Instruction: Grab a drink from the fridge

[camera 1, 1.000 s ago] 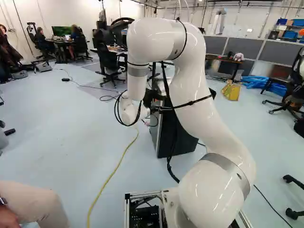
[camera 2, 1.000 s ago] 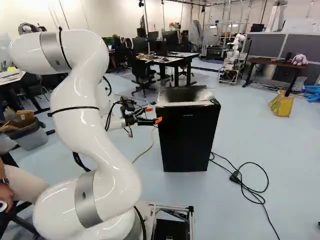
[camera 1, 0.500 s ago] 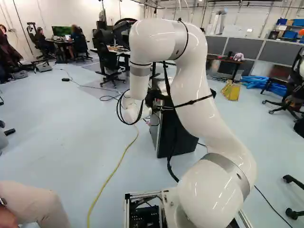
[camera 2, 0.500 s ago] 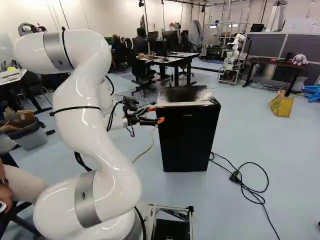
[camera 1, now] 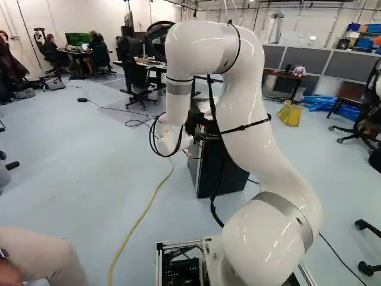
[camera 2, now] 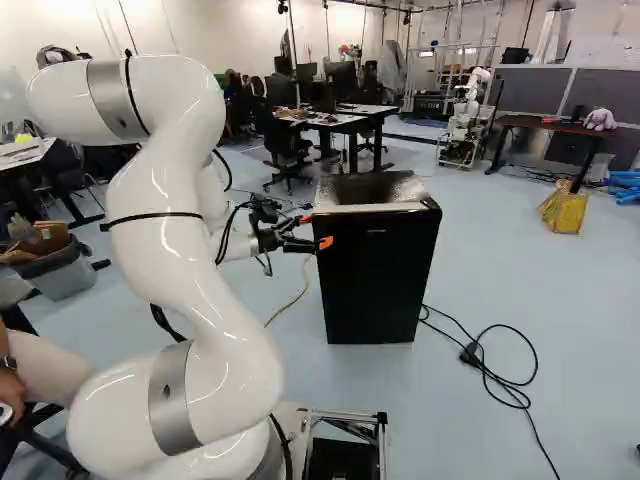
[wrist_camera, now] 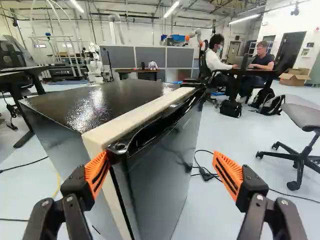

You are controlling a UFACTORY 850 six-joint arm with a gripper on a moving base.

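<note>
While reaching ahead, holding pincer [camera 2: 316,231] spread wide: one orange pad [wrist_camera: 96,173] at top corner of fridge door [wrist_camera: 160,172], cannot tell if touching; other out before door face. Just ahead, fridge [camera 2: 375,280], upright on floor, looking closed. Beside it, black cable and plug [camera 2: 469,353]. Farther, yellow bag [camera 2: 566,212]; beyond, bench [camera 2: 540,122] bearing plush toy [camera 2: 600,119].

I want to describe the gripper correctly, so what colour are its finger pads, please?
The pads are orange; the wrist view shows it best.
</note>
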